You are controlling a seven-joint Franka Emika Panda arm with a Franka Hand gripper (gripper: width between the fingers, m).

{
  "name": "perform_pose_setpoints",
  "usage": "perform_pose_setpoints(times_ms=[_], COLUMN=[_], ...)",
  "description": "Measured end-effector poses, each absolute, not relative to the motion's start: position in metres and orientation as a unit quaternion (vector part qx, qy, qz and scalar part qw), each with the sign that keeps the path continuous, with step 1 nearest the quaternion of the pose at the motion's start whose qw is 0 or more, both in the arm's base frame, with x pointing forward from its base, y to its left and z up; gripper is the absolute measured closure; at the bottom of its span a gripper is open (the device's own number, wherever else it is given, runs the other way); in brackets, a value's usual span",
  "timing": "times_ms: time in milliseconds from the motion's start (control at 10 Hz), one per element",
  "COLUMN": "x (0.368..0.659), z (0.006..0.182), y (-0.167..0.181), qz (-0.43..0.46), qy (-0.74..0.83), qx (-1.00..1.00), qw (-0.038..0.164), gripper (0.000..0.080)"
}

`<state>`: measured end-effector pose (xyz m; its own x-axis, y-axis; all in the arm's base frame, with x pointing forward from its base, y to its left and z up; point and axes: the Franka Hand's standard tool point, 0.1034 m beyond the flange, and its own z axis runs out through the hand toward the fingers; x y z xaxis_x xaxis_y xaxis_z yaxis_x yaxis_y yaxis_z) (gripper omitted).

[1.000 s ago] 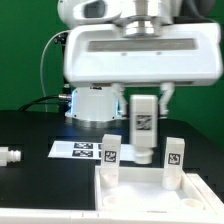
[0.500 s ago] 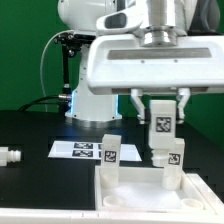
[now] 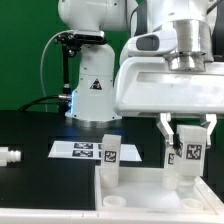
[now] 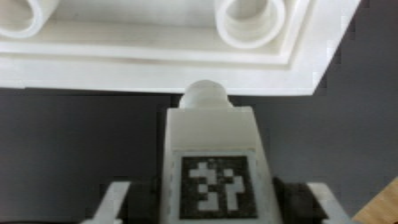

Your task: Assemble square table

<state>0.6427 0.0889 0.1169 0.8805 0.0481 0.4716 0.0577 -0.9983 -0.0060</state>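
1. Gripper [image 3: 186, 142] pinching a tagged leg [image 3: 190, 156] at a tilt, over the near corner of the tabletop [image 3: 140, 190] on the exterior view's right. It's held tilted, I'd say, so it needs straightening before the tip drops into a socket [image 4: 267, 20].
2. Both sockets showing in the wrist view look empty.
3. Another leg [image 3: 110, 155] stands upright at the far corner on the exterior view's left.

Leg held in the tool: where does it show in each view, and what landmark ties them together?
Exterior view: the leg hangs in the tool at the exterior view's right, low over the tabletop.
Wrist view: the leg fills the middle, gripped by the tool.
Shared landmark: the white tabletop.
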Motion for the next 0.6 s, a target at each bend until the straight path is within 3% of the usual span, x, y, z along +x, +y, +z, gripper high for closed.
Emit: perform_pose_setpoints(times_ms=[600], x=[0.635], z=[0.104], y=[0.107], qz=[-0.175], qy=[-0.001], qx=[-0.984], qw=[0.026], gripper=[0.0515])
